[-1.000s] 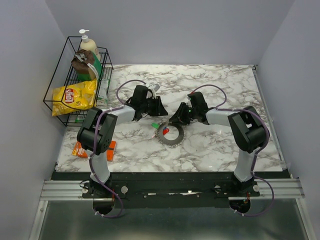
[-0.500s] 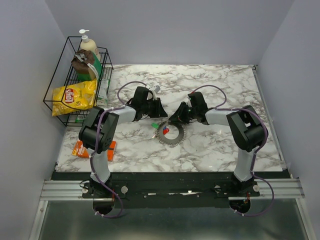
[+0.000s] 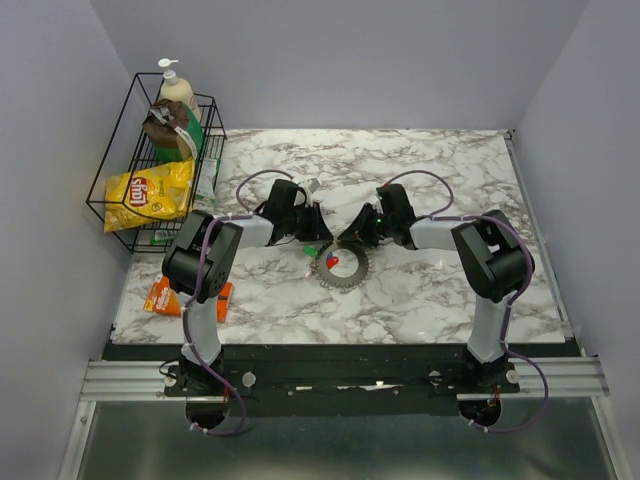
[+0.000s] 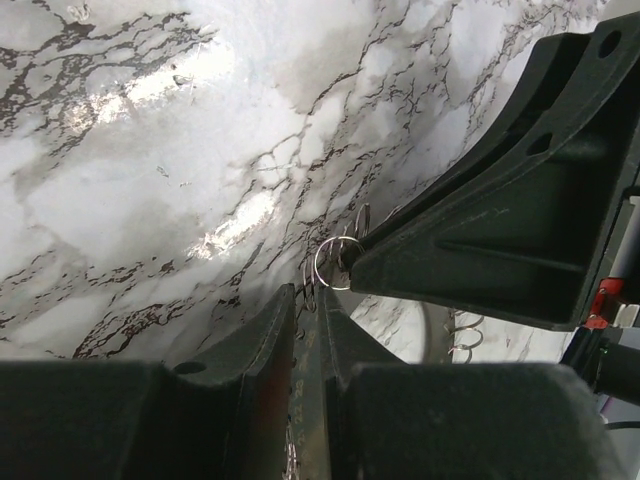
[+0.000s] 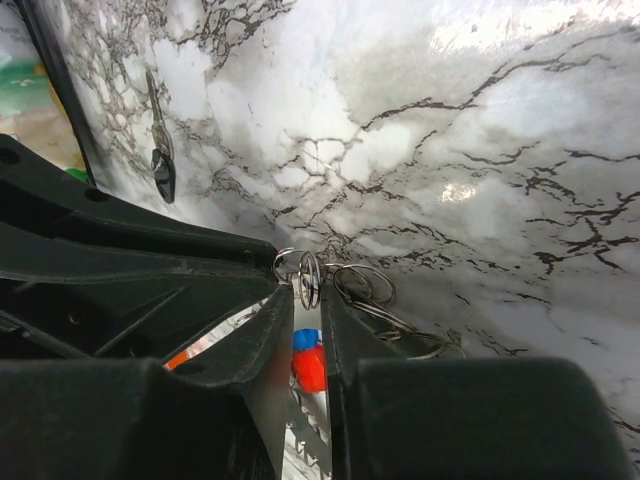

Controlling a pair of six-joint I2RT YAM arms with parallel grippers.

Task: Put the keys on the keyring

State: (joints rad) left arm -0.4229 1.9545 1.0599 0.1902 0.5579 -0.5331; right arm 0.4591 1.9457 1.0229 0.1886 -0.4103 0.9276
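Both arms reach in over the middle of the marbled surface (image 3: 450,180), and the left gripper (image 3: 317,235) and right gripper (image 3: 348,238) meet nearly tip to tip just beyond the keyring (image 3: 341,270). The keyring lies flat on the surface between the arms and slightly nearer their bases, its rim fringed with small silver wire rings. A red key head (image 3: 333,262) shows inside the ring, and a green-headed key (image 3: 310,250) lies just beside its left edge, below the left gripper.

In the right wrist view the right gripper's jaws stand nearly together with only a thin slit left. A few small wire rings (image 5: 310,278) stand upright at the fingertips, but whether they are actually pinched I cannot tell. Deeper in the slit sits a blue key head (image 5: 305,338), just above the red one. A dark-headed key (image 5: 160,150) lies apart on the surface, farther off.

The left wrist view shows the left gripper's jaws just as narrow, with the small rings right at their tips and touching the right gripper's finger; grip or no grip I cannot tell.

At the far left corner stands a wire basket (image 3: 105,205) holding a yellow chip bag (image 3: 150,192) and a pump bottle (image 3: 176,88); an orange packet (image 3: 158,298) lies near the left arm.
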